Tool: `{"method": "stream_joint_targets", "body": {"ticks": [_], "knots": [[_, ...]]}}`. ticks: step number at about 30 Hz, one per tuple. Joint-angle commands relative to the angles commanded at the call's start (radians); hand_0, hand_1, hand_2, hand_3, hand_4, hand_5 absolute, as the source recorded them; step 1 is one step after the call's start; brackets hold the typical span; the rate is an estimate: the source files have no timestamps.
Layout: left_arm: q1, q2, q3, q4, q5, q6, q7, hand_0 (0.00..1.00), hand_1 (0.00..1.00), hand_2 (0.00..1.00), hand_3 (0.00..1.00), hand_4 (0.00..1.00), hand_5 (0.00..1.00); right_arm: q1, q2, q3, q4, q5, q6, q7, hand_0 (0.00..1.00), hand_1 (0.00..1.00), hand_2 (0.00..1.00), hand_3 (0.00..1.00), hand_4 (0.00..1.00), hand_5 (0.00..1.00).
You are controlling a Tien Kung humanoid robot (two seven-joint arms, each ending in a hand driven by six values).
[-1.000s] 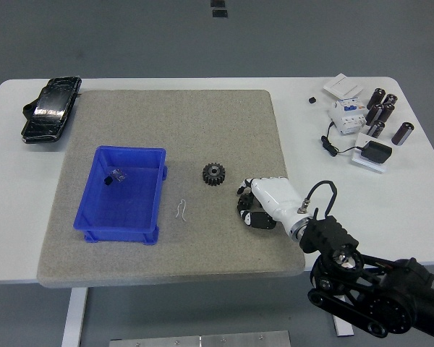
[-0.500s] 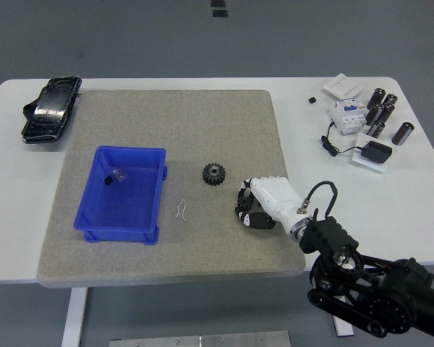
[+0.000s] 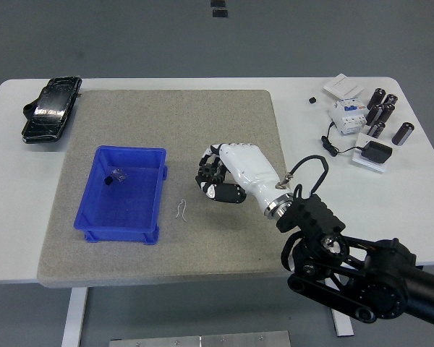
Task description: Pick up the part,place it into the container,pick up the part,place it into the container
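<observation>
White table with a grey mat over most of it, that's the workspace. The dark part sits on the mat just right of the blue bin, and the right hand is raised above it. The fingers look closed around another dark piece, though the black fingertips and the piece blur together, so I can't say how solid the grip is.

My guess on handling: small, rigid, probably dense for its size, not fragile, maybe a bit slick. Pinching across its outer edge from opposite sides seems safest, since a lopsided hold could let it squirt out sideways.

There's already a small piece lying inside the bin near its back left corner. A thin pale wire bit lies on the mat between bin and hand. A black phone case is far left, capacitors and a charger far right.
</observation>
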Motion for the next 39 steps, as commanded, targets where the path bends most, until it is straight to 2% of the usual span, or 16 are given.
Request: {"method": "stream_joint_targets", "body": {"ticks": [1, 6, 7, 12, 13, 18, 19, 24, 25, 27, 29, 30, 31, 36, 37, 39], "knots": [[-0.001, 0.0, -0.001, 0.0, 0.002, -0.001, 0.001, 0.746, 0.723, 0.725, 0.673, 0.713, 0.384, 0.017, 0.018, -0.012, 0.001, -0.003, -0.001, -0.001, 0.272, 0.399, 0.4, 0.4, 0.561, 0.167], [-0.007, 0.001, 0.0, -0.001, 0.005, -0.003, 0.005, 0.746, 0.723, 0.725, 0.673, 0.713, 0.384, 0.098, 0.107, -0.085, -0.025, 0.02, 0.005, 0.008, 0.272, 0.399, 0.4, 0.4, 0.561, 0.167], [-0.008, 0.002, 0.0, -0.002, 0.006, -0.003, 0.006, 0.746, 0.723, 0.725, 0.671, 0.713, 0.388, 0.113, 0.123, -0.104, -0.036, 0.026, 0.007, 0.011, 0.344, 0.458, 0.489, 0.458, 0.604, 0.09], [-0.01, 0.003, -0.005, -0.004, 0.012, -0.002, 0.012, 0.746, 0.723, 0.725, 0.671, 0.713, 0.388, 0.169, 0.175, -0.175, -0.087, 0.038, 0.009, 0.017, 0.344, 0.458, 0.489, 0.458, 0.604, 0.09], [-0.01, 0.003, -0.006, -0.005, 0.014, -0.001, 0.013, 0.745, 0.723, 0.724, 0.67, 0.715, 0.389, 0.178, 0.185, -0.188, -0.1, 0.038, 0.007, 0.018, 0.522, 0.6, 0.609, 0.608, 0.619, 0.086], [-0.011, 0.002, -0.009, -0.006, 0.018, -0.002, 0.016, 0.745, 0.723, 0.724, 0.67, 0.715, 0.389, 0.2, 0.222, -0.234, -0.161, 0.039, 0.023, 0.008, 0.522, 0.6, 0.609, 0.608, 0.619, 0.086], [-0.011, 0.002, -0.01, -0.006, 0.019, -0.002, 0.017, 0.745, 0.723, 0.724, 0.67, 0.715, 0.391, 0.201, 0.222, -0.24, -0.17, 0.04, 0.027, 0.006, 0.825, 0.823, 0.816, 0.717, 0.627, 0.323], [-0.01, 0.002, -0.013, -0.006, 0.023, -0.003, 0.019, 0.745, 0.723, 0.724, 0.67, 0.715, 0.391, 0.199, 0.222, -0.27, -0.225, 0.05, 0.035, 0.003, 0.825, 0.823, 0.816, 0.717, 0.627, 0.323], [-0.01, 0.003, -0.013, -0.006, 0.022, -0.003, 0.019, 0.745, 0.723, 0.724, 0.669, 0.716, 0.39, 0.197, 0.222, -0.276, -0.234, 0.051, 0.034, 0.004, 0.967, 0.954, 0.942, 0.895, 0.722, 0.323], [-0.01, 0.003, -0.014, -0.006, 0.022, -0.002, 0.019, 0.745, 0.723, 0.724, 0.669, 0.716, 0.39, 0.194, 0.222, -0.284, -0.246, 0.056, 0.027, 0.006, 0.967, 0.954, 0.942, 0.895, 0.722, 0.323], [-0.011, 0.003, -0.014, -0.006, 0.022, -0.002, 0.019, 0.745, 0.723, 0.724, 0.669, 0.716, 0.39, 0.192, 0.222, -0.29, -0.254, 0.083, 0.004, 0.021, 0.967, 0.954, 0.942, 0.895, 0.722, 0.323], [-0.012, 0.004, -0.013, -0.006, 0.022, -0.002, 0.019, 0.745, 0.723, 0.724, 0.669, 0.716, 0.39, 0.19, 0.222, -0.291, -0.257, 0.11, -0.019, 0.042, 0.967, 0.954, 0.942, 0.895, 0.722, 0.323], [-0.012, 0.004, -0.013, -0.006, 0.021, -0.001, 0.018, 0.745, 0.722, 0.724, 0.667, 0.712, 0.394, 0.188, 0.222, -0.289, -0.258, 0.138, -0.042, 0.062, 0.972, 0.939, 0.902, 0.872, 0.737, 0.349], [-0.013, 0.002, -0.009, -0.005, 0.017, -0.001, 0.016, 0.745, 0.722, 0.724, 0.667, 0.712, 0.394, 0.168, 0.221, -0.232, -0.237, 0.275, -0.151, 0.161, 0.972, 0.939, 0.902, 0.872, 0.737, 0.349], [-0.013, 0.001, -0.009, -0.005, 0.016, -0.001, 0.016, 0.745, 0.722, 0.724, 0.665, 0.708, 0.394, 0.164, 0.219, -0.213, -0.23, 0.303, -0.174, 0.181, 0.871, 0.848, 0.824, 0.762, 0.719, 0.332], [-0.012, 0.0, -0.01, -0.006, 0.017, -0.001, 0.017, 0.745, 0.722, 0.724, 0.665, 0.708, 0.394, 0.161, 0.211, -0.177, -0.222, 0.341, -0.208, 0.192, 0.871, 0.848, 0.824, 0.762, 0.719, 0.332]]}}
